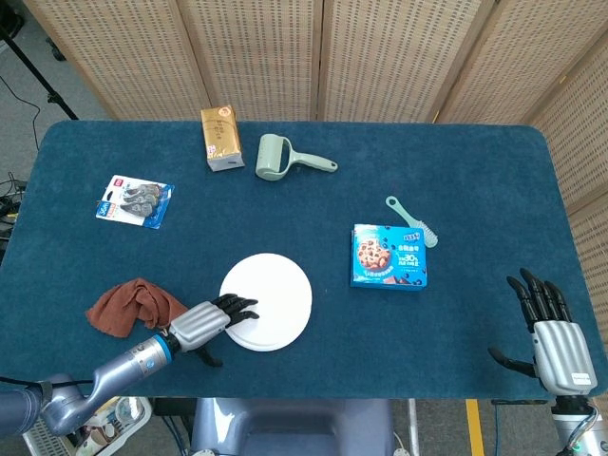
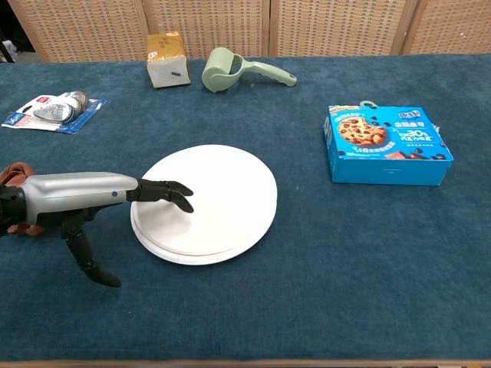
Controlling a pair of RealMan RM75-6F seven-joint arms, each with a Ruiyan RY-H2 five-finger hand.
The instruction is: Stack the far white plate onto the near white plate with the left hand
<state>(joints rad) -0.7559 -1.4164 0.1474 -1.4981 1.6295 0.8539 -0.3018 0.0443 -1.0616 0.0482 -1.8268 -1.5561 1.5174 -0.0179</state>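
Two white plates sit stacked near the table's front, the upper plate (image 1: 269,298) (image 2: 209,193) slightly offset so the lower plate's rim (image 2: 157,248) shows at the near left. My left hand (image 1: 207,324) (image 2: 92,195) lies low at the stack's left edge, its dark fingertips (image 2: 178,194) reaching over the upper plate's rim, thumb hanging below; it holds nothing. My right hand (image 1: 549,332) hovers at the front right corner with fingers spread and empty; the chest view does not show it.
A brown cloth (image 1: 128,305) lies just left of my left hand. A blue cookie box (image 1: 389,256) (image 2: 387,143) sits right of the plates, a teal brush (image 1: 412,220) behind it. A tan carton (image 1: 219,138), green roller (image 1: 285,158) and stationery pack (image 1: 135,200) lie farther back.
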